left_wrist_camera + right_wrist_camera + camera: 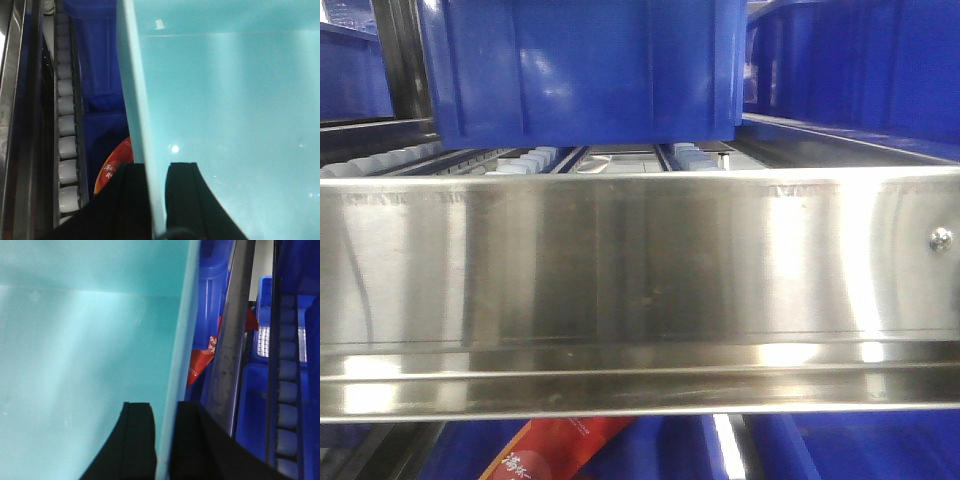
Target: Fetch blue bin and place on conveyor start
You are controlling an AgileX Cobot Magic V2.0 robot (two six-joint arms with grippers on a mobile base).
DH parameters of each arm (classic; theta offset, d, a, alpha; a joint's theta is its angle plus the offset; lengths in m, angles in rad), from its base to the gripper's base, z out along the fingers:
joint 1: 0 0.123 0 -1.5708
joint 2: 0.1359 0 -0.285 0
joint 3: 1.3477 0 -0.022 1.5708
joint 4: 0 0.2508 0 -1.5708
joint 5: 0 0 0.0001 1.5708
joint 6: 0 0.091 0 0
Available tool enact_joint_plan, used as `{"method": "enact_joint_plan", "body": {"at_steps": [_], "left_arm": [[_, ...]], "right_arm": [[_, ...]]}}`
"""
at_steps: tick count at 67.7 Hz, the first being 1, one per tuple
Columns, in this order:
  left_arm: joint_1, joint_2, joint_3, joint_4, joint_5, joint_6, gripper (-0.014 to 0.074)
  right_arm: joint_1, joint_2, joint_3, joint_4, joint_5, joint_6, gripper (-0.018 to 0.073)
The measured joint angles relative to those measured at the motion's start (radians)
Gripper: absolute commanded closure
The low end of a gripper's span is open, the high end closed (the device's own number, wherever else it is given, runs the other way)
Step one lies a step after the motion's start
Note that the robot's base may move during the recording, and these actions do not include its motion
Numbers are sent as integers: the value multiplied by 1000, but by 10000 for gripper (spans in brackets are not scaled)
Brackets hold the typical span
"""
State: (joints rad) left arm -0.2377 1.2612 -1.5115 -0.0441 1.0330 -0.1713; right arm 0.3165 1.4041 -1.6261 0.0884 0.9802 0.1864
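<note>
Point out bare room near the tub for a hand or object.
Bare: inside the blue bin, between its walls, in both wrist views. Crowded outside its walls: by the left gripper, a roller track and red packet; by the right gripper, a steel rail and dark blue crates.

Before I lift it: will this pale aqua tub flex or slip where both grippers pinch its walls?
The blue bin shows no contents, so probably light. Its thin, glossy walls may flex or slide in the left gripper and right gripper, each pinching one wall.
</note>
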Motion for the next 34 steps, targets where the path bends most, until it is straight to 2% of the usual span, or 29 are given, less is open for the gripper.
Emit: {"method": "enact_joint_plan", "body": {"at_steps": [34], "left_arm": [[0, 0, 0, 2, -14, -2, 708]], "right_arm": [[0, 0, 0, -6, -34, -2, 711]]}}
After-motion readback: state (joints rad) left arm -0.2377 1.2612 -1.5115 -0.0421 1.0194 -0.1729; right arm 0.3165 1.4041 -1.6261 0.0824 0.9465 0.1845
